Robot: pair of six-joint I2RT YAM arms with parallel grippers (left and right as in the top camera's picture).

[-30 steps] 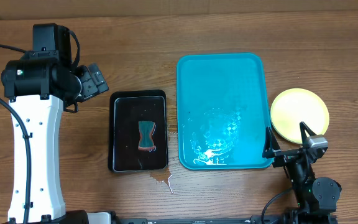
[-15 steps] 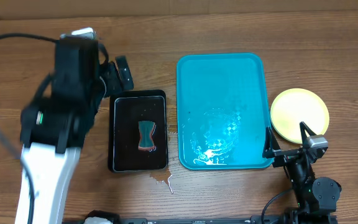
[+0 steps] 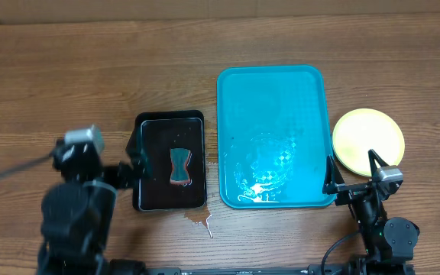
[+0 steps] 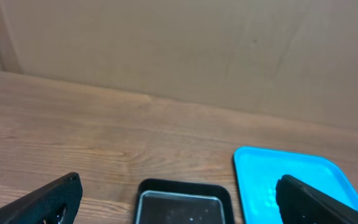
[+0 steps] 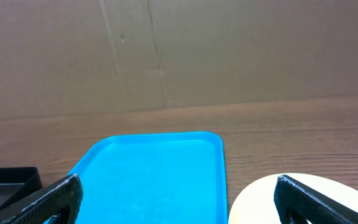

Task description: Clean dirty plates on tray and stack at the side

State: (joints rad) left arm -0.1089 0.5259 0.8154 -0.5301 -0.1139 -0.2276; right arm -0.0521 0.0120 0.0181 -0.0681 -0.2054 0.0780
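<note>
The turquoise tray (image 3: pixel 272 84) lies right of centre with only a wet sheen on it; it also shows in the wrist views (image 4: pixel 260 180) (image 5: pixel 154 168). A pale yellow plate (image 3: pixel 369 137) rests on the table just right of the tray, and its far edge shows in the right wrist view (image 5: pixel 260 199). My right gripper (image 3: pixel 354 169) hangs open near the tray's front right corner, its fingers (image 5: pixel 51 199) wide apart and empty. At the front left, beside the black tray, my left gripper (image 3: pixel 124 160) is open and empty as well, with its fingers (image 4: pixel 48 199) spread.
A small black tray (image 3: pixel 170 126) left of the turquoise one holds a teal and red sponge (image 3: pixel 180 166). A small spill (image 3: pixel 201 221) marks the wood in front of it. A cardboard wall (image 4: pixel 179 50) stands behind the table.
My left arm has swung from the back left of the table down to the front left, beside the black tray. The right arm, tray and plate have not moved.
</note>
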